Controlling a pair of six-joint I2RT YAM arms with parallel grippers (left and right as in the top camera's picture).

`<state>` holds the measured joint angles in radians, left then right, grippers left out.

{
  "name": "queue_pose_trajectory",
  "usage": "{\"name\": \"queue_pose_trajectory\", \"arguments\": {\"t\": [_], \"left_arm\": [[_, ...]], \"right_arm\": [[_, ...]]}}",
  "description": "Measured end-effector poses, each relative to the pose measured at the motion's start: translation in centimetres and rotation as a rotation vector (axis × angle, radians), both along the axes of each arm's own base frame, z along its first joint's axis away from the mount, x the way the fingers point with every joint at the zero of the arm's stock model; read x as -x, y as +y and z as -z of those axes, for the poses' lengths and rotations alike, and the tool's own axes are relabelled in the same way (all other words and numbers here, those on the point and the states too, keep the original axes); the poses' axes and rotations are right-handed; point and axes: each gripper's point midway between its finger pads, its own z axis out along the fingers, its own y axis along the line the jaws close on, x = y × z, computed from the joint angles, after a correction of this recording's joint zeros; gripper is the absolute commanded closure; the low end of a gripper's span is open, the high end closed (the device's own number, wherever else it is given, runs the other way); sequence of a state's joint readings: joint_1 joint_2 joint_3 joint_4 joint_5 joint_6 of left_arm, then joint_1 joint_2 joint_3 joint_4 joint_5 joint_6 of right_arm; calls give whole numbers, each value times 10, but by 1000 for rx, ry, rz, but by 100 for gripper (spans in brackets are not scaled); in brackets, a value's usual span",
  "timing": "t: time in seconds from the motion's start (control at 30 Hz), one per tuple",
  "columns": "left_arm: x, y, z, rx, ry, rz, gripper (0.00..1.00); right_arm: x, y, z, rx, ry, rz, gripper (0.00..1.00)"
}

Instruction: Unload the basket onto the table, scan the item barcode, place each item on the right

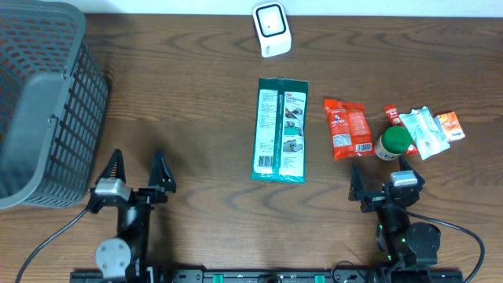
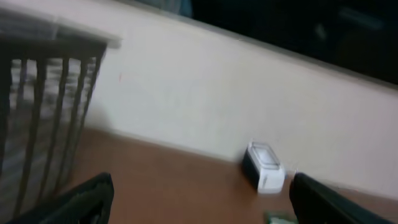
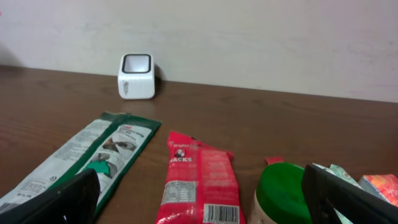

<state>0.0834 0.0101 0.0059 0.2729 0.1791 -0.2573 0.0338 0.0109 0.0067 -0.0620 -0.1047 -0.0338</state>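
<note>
Gaping wide and empty, left claw (image 1: 138, 161) and right claw (image 1: 379, 170) are apart — green packet (image 1: 280, 130) between them.

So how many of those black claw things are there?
2. The left black two-finger tool sits front left, beside the grey mesh basket; the right tool front right, just short of the green-lidded jar.

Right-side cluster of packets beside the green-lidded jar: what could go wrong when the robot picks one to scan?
The red snack packet, green-lidded jar and white sachets lie crowded, so the open right gripper may nudge or grab two. The small white scanner box sits far back, a long carry.
</note>
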Motion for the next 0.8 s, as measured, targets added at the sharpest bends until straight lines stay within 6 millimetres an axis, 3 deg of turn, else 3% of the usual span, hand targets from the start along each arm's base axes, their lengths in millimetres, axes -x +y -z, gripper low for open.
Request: {"name": "queue_pose_trajectory", "arguments": {"t": [0.13, 0.23, 0.8], "left_arm": [[-4, 0, 40, 13, 162, 3, 9], [-4, 0, 54, 6, 219, 2, 9], [-3, -6, 64, -282, 251, 13, 9]], "right_arm": [[0, 0, 0, 0, 0, 0, 1], [0, 0, 0, 0, 0, 0, 1], [0, 0, 0, 0, 0, 0, 1]]}}
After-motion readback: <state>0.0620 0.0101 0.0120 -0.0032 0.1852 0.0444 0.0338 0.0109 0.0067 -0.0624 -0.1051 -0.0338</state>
